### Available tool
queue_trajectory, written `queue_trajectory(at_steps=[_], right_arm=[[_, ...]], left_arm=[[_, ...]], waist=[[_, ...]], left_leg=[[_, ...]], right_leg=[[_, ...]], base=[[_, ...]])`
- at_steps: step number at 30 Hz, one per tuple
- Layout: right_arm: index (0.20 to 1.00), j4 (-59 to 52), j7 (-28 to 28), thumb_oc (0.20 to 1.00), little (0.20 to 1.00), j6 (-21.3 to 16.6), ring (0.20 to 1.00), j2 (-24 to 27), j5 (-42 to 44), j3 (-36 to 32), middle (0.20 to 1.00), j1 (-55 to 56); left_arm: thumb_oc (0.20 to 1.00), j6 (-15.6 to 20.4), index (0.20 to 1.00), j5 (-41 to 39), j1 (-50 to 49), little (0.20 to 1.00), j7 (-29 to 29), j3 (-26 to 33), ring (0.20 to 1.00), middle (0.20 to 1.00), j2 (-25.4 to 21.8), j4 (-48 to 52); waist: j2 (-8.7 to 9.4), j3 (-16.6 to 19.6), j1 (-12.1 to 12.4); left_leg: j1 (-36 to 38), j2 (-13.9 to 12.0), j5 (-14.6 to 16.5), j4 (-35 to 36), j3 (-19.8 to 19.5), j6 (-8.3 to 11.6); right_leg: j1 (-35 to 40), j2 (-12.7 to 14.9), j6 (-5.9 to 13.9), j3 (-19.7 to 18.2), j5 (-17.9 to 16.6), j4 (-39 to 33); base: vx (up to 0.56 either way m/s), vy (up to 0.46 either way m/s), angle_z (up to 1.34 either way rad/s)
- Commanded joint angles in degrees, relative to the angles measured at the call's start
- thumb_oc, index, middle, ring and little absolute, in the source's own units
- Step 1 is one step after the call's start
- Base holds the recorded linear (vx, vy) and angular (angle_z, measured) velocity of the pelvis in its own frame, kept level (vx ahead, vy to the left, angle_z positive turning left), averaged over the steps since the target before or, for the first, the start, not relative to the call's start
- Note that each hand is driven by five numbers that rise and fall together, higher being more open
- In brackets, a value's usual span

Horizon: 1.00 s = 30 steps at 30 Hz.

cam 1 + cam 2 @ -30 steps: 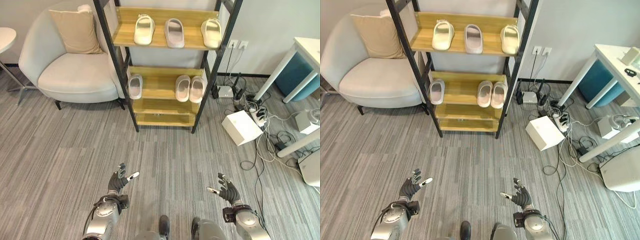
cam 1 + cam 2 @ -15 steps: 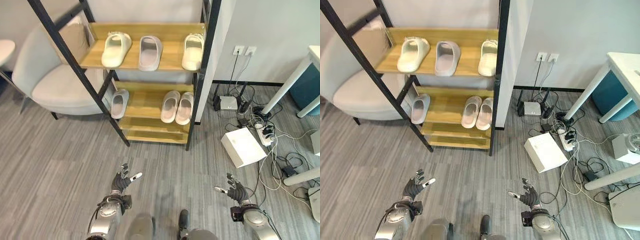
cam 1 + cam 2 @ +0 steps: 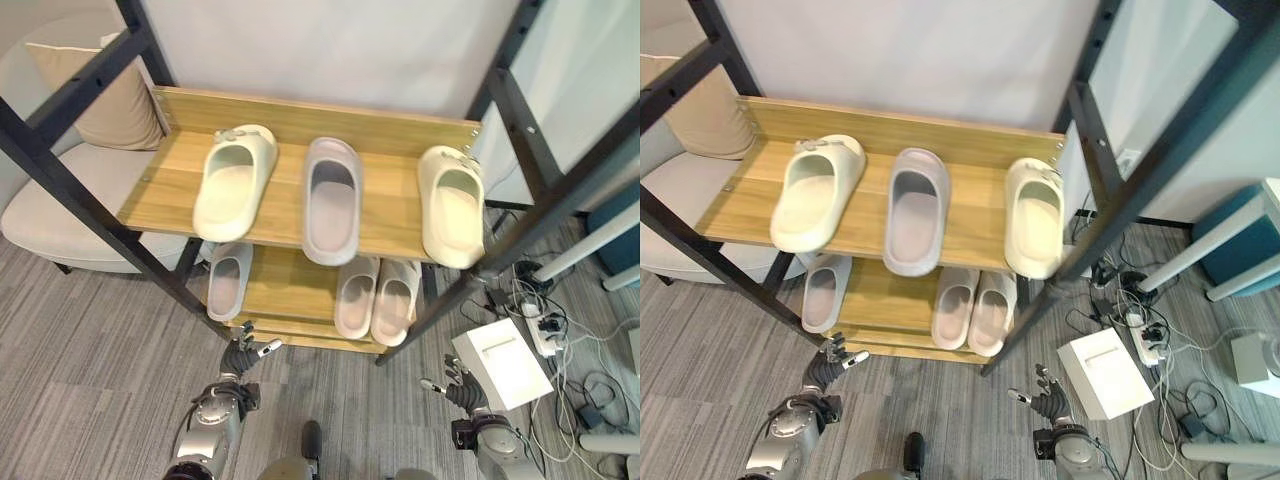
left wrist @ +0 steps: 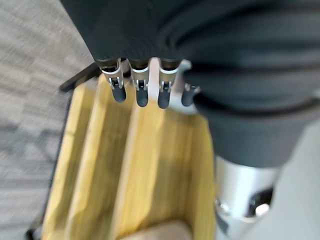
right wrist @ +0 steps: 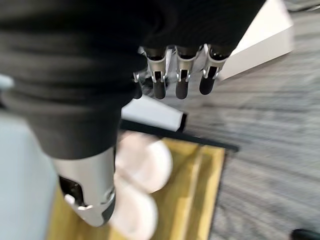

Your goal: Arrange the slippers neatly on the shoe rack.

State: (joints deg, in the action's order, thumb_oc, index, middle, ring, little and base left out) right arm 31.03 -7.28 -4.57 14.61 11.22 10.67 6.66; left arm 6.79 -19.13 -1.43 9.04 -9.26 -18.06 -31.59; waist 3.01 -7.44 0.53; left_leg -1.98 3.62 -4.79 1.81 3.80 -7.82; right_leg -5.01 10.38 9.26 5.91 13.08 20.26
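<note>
Now the wooden shoe rack with black metal posts (image 3: 330,215) looms far larger than half a second ago: the camera has moved in close, while the slippers lie as before. On the top shelf a cream slipper (image 3: 236,181) sits angled toward the left edge, a pale lilac slipper (image 3: 331,198) lies mid-shelf with its heel overhanging the front edge, and another cream slipper (image 3: 451,205) rests near the right edge. On the lower shelf a single pale slipper (image 3: 229,279) lies at the left and a touching pair (image 3: 378,297) at the right. The left robot hand (image 3: 243,357) and right robot hand (image 3: 452,376) hang low over the floor, fingers relaxed and holding nothing. Judging by this, the approach is done and sorting has not begun.
</note>
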Motion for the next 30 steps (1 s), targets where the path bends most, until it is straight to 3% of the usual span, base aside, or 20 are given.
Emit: queue_trajectory(at_steps=[1, 8, 15, 18, 21, 23, 25, 26, 28, 30], right_arm=[[1.0, -2.36, -0.4, 1.0, 1.0, -1.45, 1.0, 1.34, -0.14, -0.17, 1.0, -0.28], [1.0, -2.95, -0.16, 1.0, 1.0, -1.89, 1.0, 2.26, -0.34, -0.17, 1.0, 0.4], [1.0, -3.85, -0.1, 1.0, 1.0, -2.24, 1.0, 3.07, -0.23, -0.52, 1.0, 0.7], [1.0, -3.48, -0.22, 1.0, 1.0, -2.45, 1.0, 4.73, -0.1, -0.49, 1.0, -0.55], [1.0, -3.53, 0.07, 1.0, 1.0, -2.64, 1.0, 5.95, 0.09, -0.99, 1.0, -1.11], [1.0, -3.31, 0.24, 1.0, 1.0, -2.67, 1.0, 6.41, 0.35, -1.25, 1.0, -1.09], [1.0, -3.41, 0.2, 1.0, 1.0, -2.62, 1.0, 6.56, 0.33, -1.4, 1.0, -0.49], [1.0, -2.88, 0.54, 1.0, 1.0, -2.32, 1.0, 6.4, 0.37, -2.22, 1.0, -0.08], [1.0, -3.06, 0.66, 1.0, 1.0, -2.18, 1.0, 6.16, 0.46, -2.96, 1.0, 0.44], [1.0, -3.07, 0.85, 1.0, 1.0, -1.71, 1.0, 5.14, 0.27, -3.02, 1.0, 0.69]], left_arm=[[1.0, 2.0, 1.0, 0.44, -1.63, 1.0, 0.15, 0.96, 1.0, 1.0, -0.85, 4.78], [1.0, 2.15, 1.0, -0.31, -2.76, 1.0, -0.66, 1.61, 1.0, 1.0, 0.21, 4.39], [1.0, 2.02, 1.0, -0.15, -2.61, 1.0, -0.89, 0.6, 1.0, 1.0, 0.55, 4.45], [1.0, 2.7, 1.0, -1.09, -0.99, 1.0, -0.74, 0.57, 1.0, 1.0, 0.49, 4.87], [1.0, 2.92, 1.0, -1.37, -1.29, 1.0, -0.72, 0.41, 1.0, 1.0, 0.59, 4.85], [1.0, 3.02, 1.0, -1.55, -1.84, 1.0, -0.67, 0.1, 1.0, 1.0, 0.75, 4.74], [1.0, 2.98, 1.0, -1.5, -1.95, 1.0, -0.66, -0.43, 1.0, 1.0, 1.08, 4.66], [1.0, 2.71, 1.0, -1.22, -1.84, 1.0, -1.02, -0.88, 1.0, 1.0, 1.29, 4.69], [1.0, 2.62, 1.0, -0.92, -2.17, 1.0, -1.36, -1.3, 1.0, 1.0, 1.64, 4.85], [1.0, 2.5, 1.0, -0.2, -2.72, 1.0, -2.25, -2.34, 1.0, 1.0, 1.61, 5.24]], waist=[[0.71, -0.93, 0.51], [0.85, -0.24, 0.69], [0.63, -0.95, 0.48], [1.01, -2.63, 1.19], [1.12, -1.82, 0.81], [-0.1, -0.37, 0.27], [-1.01, 0.06, -0.27], [-2.19, 1.07, -1.25], [-2.68, 1.26, -1.59], [-2.33, 1.22, -1.89]], left_leg=[[-2.24, -5.32, 4.66, -1.61, 2.25, 7.29], [0.36, -5.54, 4.03, -0.08, 2.2, 8.22], [-2.47, -6.26, 2.32, -3.49, 0.09, 9.85], [-6.43, -4.92, 3.03, -9.67, -5.35, 11.67], [-3.43, -8.3, 4.33, -9.81, -7.49, 12.35], [-0.32, -12.29, 2.9, -7.09, -9.84, 13.34], [0.47, -13.62, 1.81, -4.96, -10.8, 13.79], [2.77, -14.18, 2.74, 0.31, -9.86, 13.84], [3.77, -13.76, 3.06, 2.03, -9.01, 13.86], [4.96, -10.96, 5.26, 2.73, -8.33, 12.73]], right_leg=[[4.64, -2.76, -1.43, -0.03, -9.71, -11.76], [10.01, -4.26, -2.57, 0.54, -8.71, -20.35], [11.14, -5.97, -4.54, 0.59, -7.98, -22.36], [9.49, -5.43, -5.59, 0.33, -8.75, -21.34], [8.72, -3.64, -4.92, 0.53, -9.84, -21.31], [7.71, -2.78, -4.05, 0.39, -9.83, -21.21], [7.64, -2.55, -3.69, 0.52, -9.6, -21.1], [7.62, -1.63, -2.55, 0.9, -9.69, -20.81], [7.61, -0.87, -1.89, 1.09, -10.21, -20.67], [6.22, 1.98, -0.29, 0.09, -12.97, -20.34]], base=[[0.07, -0.011, 0.43], [0.02, -0.068, 0.44], [-0.09, -0.09, -0.04], [-0.22, 0.011, 0.07], [-0.08, 0.168, -0.21], [-0.01, 0.223, -0.24], [-0.01, 0.266, -0.28], [0.0, 0.325, -0.25], [-0.04, 0.318, 0.21], [-0.09, 0.43, 0.33]])
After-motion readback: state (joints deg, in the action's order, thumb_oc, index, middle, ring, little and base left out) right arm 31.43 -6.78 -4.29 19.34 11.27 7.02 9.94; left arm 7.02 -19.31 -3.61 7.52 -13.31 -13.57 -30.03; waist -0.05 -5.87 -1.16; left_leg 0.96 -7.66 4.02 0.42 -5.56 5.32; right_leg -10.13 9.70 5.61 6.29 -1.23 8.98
